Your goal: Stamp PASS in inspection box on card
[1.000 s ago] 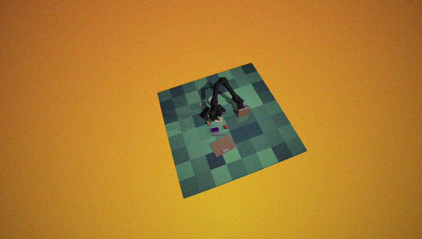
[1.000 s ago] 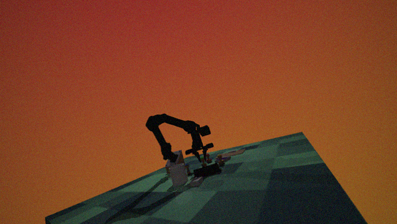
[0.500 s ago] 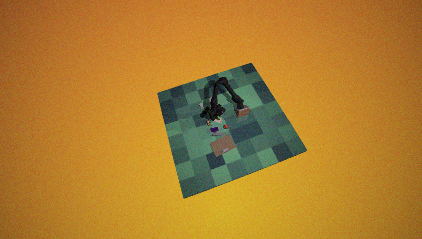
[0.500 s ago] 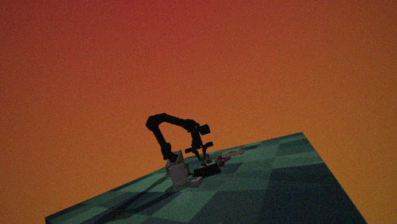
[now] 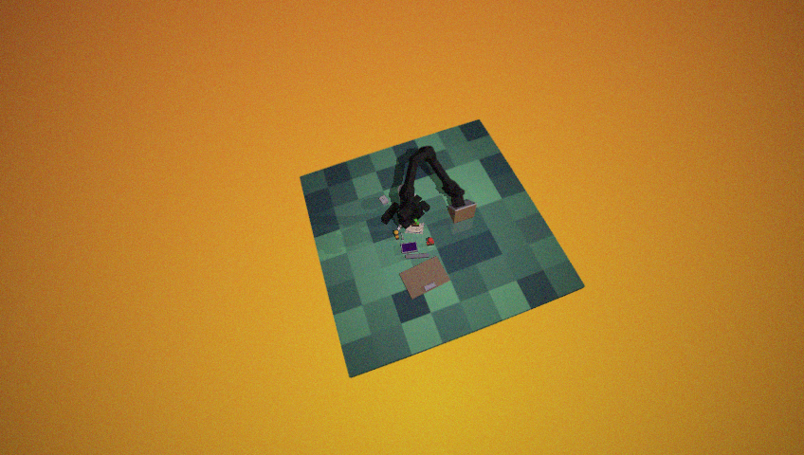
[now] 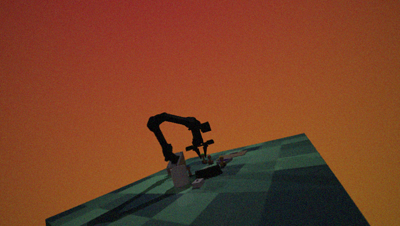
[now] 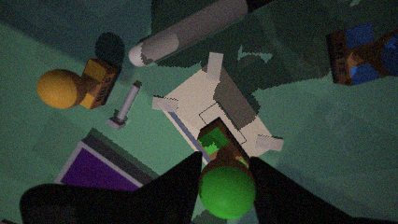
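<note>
My gripper (image 6: 202, 156) (image 7: 225, 161) is shut on the green-knobbed stamp (image 5: 415, 221) (image 7: 227, 191), with the knob up. Its lettering is not readable. It is over the cream card (image 5: 416, 229) (image 7: 187, 91); whether it touches the card is unclear. The stamp's block hides part of the card's lower side and a corner of the thin-lined inspection box (image 7: 208, 109). The visible part of the box shows no print, though part of the card is in shadow. Pale tape pieces lie on the card's corners. The purple ink pad (image 5: 409, 246) (image 7: 100, 173) is at lower left in the wrist view.
A yellow-knobbed stamp (image 5: 395, 233) (image 7: 58, 89) and a small grey bolt-like piece (image 7: 127, 103) lie left of the card. A blue stamp (image 7: 361, 56) is at right, a grey cylinder (image 7: 201, 28) above. A red stamp (image 5: 429, 241) and brown board (image 5: 423, 276) are beyond. A dark block (image 6: 208, 171) stands nearby.
</note>
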Controlling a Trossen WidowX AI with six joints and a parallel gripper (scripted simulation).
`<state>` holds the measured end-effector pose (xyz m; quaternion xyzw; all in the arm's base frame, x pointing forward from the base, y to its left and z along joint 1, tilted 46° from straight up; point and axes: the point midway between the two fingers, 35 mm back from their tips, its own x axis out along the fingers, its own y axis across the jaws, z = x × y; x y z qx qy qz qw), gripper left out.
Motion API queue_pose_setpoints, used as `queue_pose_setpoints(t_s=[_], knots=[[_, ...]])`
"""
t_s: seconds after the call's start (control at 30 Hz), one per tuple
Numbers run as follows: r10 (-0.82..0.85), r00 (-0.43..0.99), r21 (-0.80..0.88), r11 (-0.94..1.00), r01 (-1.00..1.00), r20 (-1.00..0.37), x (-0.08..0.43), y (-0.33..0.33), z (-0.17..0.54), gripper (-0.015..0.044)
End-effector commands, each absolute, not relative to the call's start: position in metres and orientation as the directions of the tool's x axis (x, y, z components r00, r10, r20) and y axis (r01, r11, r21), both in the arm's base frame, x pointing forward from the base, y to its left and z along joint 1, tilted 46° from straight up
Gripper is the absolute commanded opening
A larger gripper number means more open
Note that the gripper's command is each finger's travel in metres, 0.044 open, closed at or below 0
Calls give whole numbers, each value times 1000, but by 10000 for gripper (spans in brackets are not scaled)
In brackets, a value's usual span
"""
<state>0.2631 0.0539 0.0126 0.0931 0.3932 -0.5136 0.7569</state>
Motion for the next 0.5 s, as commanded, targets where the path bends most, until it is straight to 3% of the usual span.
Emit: queue_pose_setpoints(t_s=[0.0,0.47], knots=[[-696,169,-249,458,853,-698,263,60,18,0],[-697,169,-250,457,854,-697,259,76,35,0]])
